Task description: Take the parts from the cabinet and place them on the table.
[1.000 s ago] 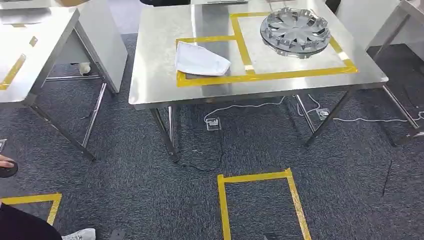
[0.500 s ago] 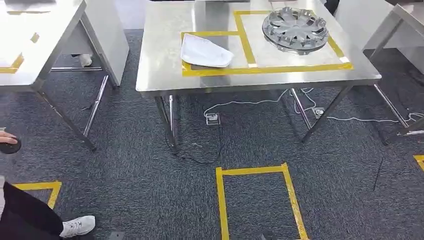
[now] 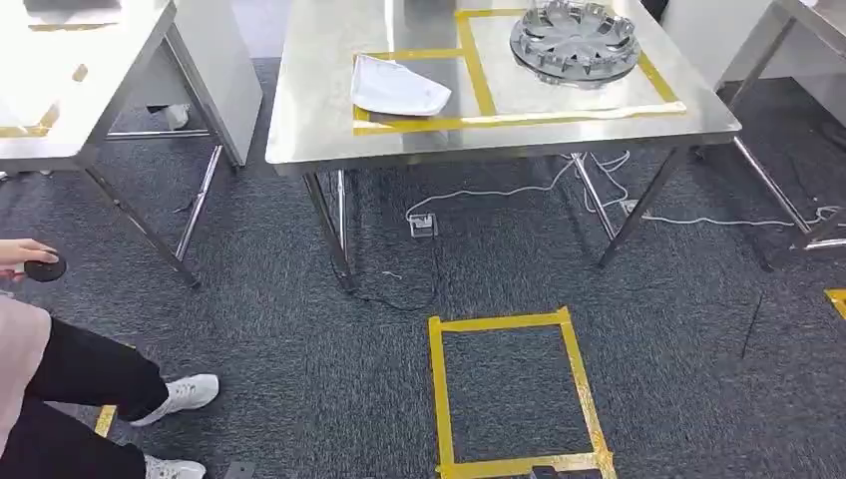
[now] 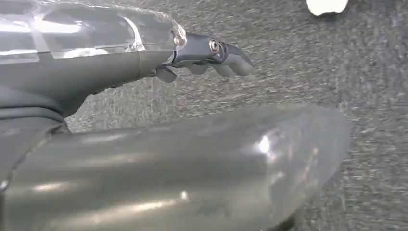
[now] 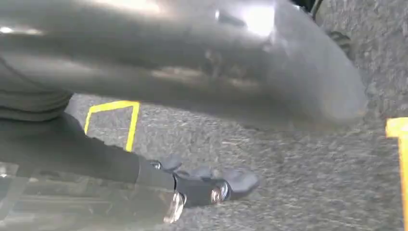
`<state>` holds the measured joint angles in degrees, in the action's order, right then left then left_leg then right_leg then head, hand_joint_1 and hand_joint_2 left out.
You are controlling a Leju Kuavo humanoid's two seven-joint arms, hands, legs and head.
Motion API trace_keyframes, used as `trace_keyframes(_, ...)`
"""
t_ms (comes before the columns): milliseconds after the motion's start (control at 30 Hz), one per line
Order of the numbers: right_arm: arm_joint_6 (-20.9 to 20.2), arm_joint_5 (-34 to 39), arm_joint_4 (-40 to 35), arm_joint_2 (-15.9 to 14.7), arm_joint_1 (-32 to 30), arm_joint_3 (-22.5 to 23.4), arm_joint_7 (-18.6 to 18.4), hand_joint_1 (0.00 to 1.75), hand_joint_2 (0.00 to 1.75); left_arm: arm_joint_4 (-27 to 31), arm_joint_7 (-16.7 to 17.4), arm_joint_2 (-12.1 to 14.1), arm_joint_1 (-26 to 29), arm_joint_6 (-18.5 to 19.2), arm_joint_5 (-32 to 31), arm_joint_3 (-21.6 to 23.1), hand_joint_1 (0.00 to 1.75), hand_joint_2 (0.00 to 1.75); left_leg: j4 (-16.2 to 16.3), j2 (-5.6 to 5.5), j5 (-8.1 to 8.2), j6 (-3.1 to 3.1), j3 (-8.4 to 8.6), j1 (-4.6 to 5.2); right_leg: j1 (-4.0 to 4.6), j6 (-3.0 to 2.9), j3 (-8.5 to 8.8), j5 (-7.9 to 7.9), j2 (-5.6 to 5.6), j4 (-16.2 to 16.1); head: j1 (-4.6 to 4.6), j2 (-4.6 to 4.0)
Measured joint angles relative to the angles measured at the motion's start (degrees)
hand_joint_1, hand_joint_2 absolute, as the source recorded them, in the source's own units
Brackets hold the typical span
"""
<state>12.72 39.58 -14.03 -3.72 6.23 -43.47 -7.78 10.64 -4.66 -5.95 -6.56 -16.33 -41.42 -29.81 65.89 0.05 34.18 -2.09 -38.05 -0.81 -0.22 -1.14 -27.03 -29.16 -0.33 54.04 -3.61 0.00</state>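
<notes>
Both arms hung down over the grey carpet [image 3: 299,379]. The left hand [image 4: 211,55] and the right hand [image 5: 207,185] each held nothing, with fingers loosely apart and a little bent. I think the robot was between trips, so next it had to walk to the cabinet for another part. Near its feet was a square of yellow tape [image 3: 514,394]. Further off stood the table [image 3: 319,150]. A white part [image 3: 397,88] lay near its front edge, and a wheel cover [image 3: 576,43] lay toward its far right corner, both well apart from the hands.
</notes>
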Motion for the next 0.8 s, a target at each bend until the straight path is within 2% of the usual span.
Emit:
trace_keyframes(33,-0.02,0.07,0.00,0.22,-0.02,-0.02,0.02,0.00,0.00,0.00,-0.15,0.20,-0.01,0.00,0.11,0.00,0.00,0.00,4.33,-0.07,2.41,-0.14,-1.15,-0.01,0.17,-0.11,-0.78,0.51,-0.04,0.19,-0.13,0.00)
trace_keyframes(67,-0.04,0.20,0.00,0.50,-0.02,-0.04,0.18,0.00,0.00,-0.02,-0.33,0.53,0.00,0.00,0.29,0.00,0.00,0.00,7.66,-0.08,3.27,-0.22,-1.80,-0.01,0.32,-0.17,-1.75,1.02,-0.10,0.48,-0.17,0.00)
trace_keyframes(100,-0.04,0.46,0.00,0.81,-0.07,-0.04,0.59,0.00,0.00,-0.02,-0.57,0.81,0.01,0.00,0.29,-0.02,0.00,0.00,8.99,-0.08,2.18,-0.19,-1.47,0.00,0.43,-0.13,-2.83,1.44,-0.12,0.91,-0.28,0.00)
trace_keyframes(133,-0.04,0.70,0.00,1.09,-0.11,-0.07,1.14,0.00,0.00,-0.02,-0.68,1.07,0.00,0.00,0.29,-0.02,0.00,0.00,7.82,-0.08,0.08,-0.06,0.08,0.02,0.48,-0.08,-3.83,1.77,-0.16,1.41,-0.39,0.00)
trace_keyframes(167,-0.09,0.77,0.00,1.27,-0.12,-0.07,1.51,0.00,0.00,-0.02,-0.68,1.23,-0.01,-0.02,0.26,-0.02,0.00,0.00,4.90,-0.08,-2.05,0.13,2.52,0.07,0.49,0.04,-4.71,2.01,-0.15,1.94,-0.52,0.00)
trace_keyframes(200,-0.20,0.90,0.00,1.49,-0.10,-0.09,1.93,0.00,0.00,-0.02,-0.68,1.42,-0.05,-0.13,0.24,-0.02,0.00,0.00,0.44,-0.10,-3.45,0.44,5.85,0.17,0.48,0.15,-5.41,2.15,-0.13,2.50,-0.70,0.00)
trace_keyframes(233,-0.39,1.05,0.00,1.81,-0.08,-0.09,2.58,0.00,0.00,-0.02,-0.68,1.64,-0.16,-0.30,0.22,0.00,0.00,0.00,-4.65,-0.19,-3.21,0.92,9.52,0.34,0.39,0.35,-5.90,2.29,-0.13,3.09,-1.07,0.00)
trace_keyframes(267,-0.55,1.11,0.00,2.12,-0.07,-0.09,3.15,0.00,0.00,-0.02,-0.72,1.86,-0.33,-0.46,0.22,0.00,0.00,0.00,-8.25,-0.20,-1.92,1.21,11.63,0.46,0.71,0.57,-6.44,2.40,-0.10,3.64,-1.42,0.00)
trace_keyframes(300,-0.70,1.05,0.00,2.45,-0.05,-0.09,3.52,0.00,0.00,-0.02,-1.05,2.03,-0.40,-0.63,0.22,0.00,0.00,0.00,-8.82,-0.21,-1.62,1.35,11.59,0.52,0.69,1.05,-6.56,2.89,-0.14,3.64,-1.16,0.00)
trace_keyframes(367,-0.22,0.59,0.00,3.06,-0.03,-0.18,3.67,0.00,0.00,-0.02,-1.66,2.45,-0.45,-0.85,0.40,0.00,0.00,0.00,-8.96,-0.25,-1.73,1.55,11.12,0.59,0.64,1.65,-6.82,3.65,-0.12,3.55,-1.27,0.00)
trace_keyframes(400,0.26,0.44,0.02,3.19,-0.15,-0.35,3.69,0.00,0.00,-0.04,-1.90,2.45,-0.39,-0.85,0.55,0.00,0.00,0.00,-9.55,-0.19,-2.35,2.39,10.84,0.15,0.77,2.02,-7.07,3.55,0.02,3.63,-1.20,0.00)
trace_keyframes(433,0.46,0.04,0.02,3.21,-0.20,-0.53,3.76,0.00,0.00,-0.02,-2.14,2.62,-0.48,-1.01,0.61,0.00,0.00,0.00,-9.58,-0.12,-2.86,2.94,10.40,0.05,0.64,2.50,-7.42,1.82,0.15,4.41,-1.16,0.00)
trace_keyframes(467,0.46,-0.07,0.04,3.39,-0.29,-0.68,3.82,0.00,0.00,-0.04,-2.36,2.73,-0.58,-1.09,0.72,0.00,0.00,0.00,-9.58,-0.13,-3.41,3.55,9.69,0.05,0.39,2.92,-8.18,-1.52,0.16,7.05,-0.59,0.00)
trace_keyframes(500,0.42,-0.09,0.07,3.41,-0.26,-0.92,3.89,0.00,0.00,-0.04,-2.56,2.78,-0.57,-1.09,0.92,0.00,0.00,0.00,-9.58,-0.16,-3.93,3.67,9.07,0.15,0.20,3.24,-9.19,-4.86,0.16,11.11,-0.19,0.00)
trace_keyframes(533,0.37,-0.04,0.07,3.41,-0.21,-1.07,3.98,0.00,0.00,-0.04,-2.67,2.78,-0.54,-1.09,1.01,0.00,0.00,0.00,-9.55,-0.19,-4.39,3.74,8.45,0.19,0.13,3.46,-10.16,-7.36,0.17,15.29,-0.04,0.00)
trace_keyframes(567,0.31,0.00,0.09,3.41,-0.16,-1.16,4.20,0.00,0.00,-0.04,-2.80,2.82,-0.48,-1.07,1.12,0.00,0.00,0.00,-9.50,-0.19,-4.85,3.71,7.82,0.23,0.09,3.63,-10.78,-8.51,0.18,18.94,0.15,0.00)
trace_keyframes(600,0.35,0.00,0.11,3.41,-0.18,-1.27,4.39,0.00,0.00,-0.04,-3.00,2.82,-0.40,-1.05,1.16,0.00,0.00,0.00,-9.50,-0.16,-5.31,3.67,7.24,0.26,0.05,3.64,-10.51,-7.96,0.17,20.37,0.40,0.00)
trace_keyframes(633,0.63,0.04,0.15,3.30,-0.15,-1.40,4.50,0.00,0.00,-0.07,-3.19,2.80,-0.36,-0.98,1.27,0.00,0.00,0.00,-9.48,-0.12,-5.71,3.61,6.65,0.28,0.04,3.65,-9.28,-6.00,0.17,19.60,0.55,0.00)
trace_keyframes(667,0.94,0.09,0.17,3.08,-0.12,-1.46,4.61,0.00,0.00,-0.09,-3.32,2.75,-0.35,-0.98,1.29,0.00,0.00,0.00,-9.44,-0.09,-6.15,3.49,6.16,0.34,0.05,3.51,-7.21,-3.33,0.18,16.77,0.70,0.00)
trace_keyframes(700,1.20,0.09,0.17,2.93,-0.09,-1.49,4.68,0.00,0.00,-0.11,-3.60,2.63,-0.35,-0.98,1.31,0.00,0.00,0.00,-9.44,-0.09,-6.47,3.34,5.87,0.35,0.08,3.22,-4.11,-1.21,0.17,11.98,0.79,0.00)
trace_keyframes(733,1.27,0.07,0.17,2.73,-0.04,-1.49,4.72,0.00,0.00,-0.11,-3.78,2.43,-0.37,-0.98,1.44,-0.02,0.00,0.00,-9.44,-0.06,-6.64,3.16,5.74,0.35,0.14,2.88,-0.80,-0.38,0.17,6.84,0.83,0.00)
trace_keyframes(767,1.40,0.00,0.18,2.47,0.14,-1.51,4.83,0.00,0.00,-0.11,-3.93,2.16,-0.38,-0.98,1.47,0.00,0.00,0.00,-9.40,0.05,-6.81,2.95,5.50,0.66,0.41,2.47,1.53,-1.18,0.17,2.92,0.98,0.00)
trace_keyframes(800,1.79,-0.11,0.17,2.32,0.32,-1.55,4.92,0.00,0.00,-0.11,-3.93,1.86,-0.39,-0.98,1.49,0.00,0.00,0.00,-9.32,0.17,-7.26,2.62,5.35,0.64,0.43,2.20,1.93,-1.28,0.24,1.62,1.01,0.00)
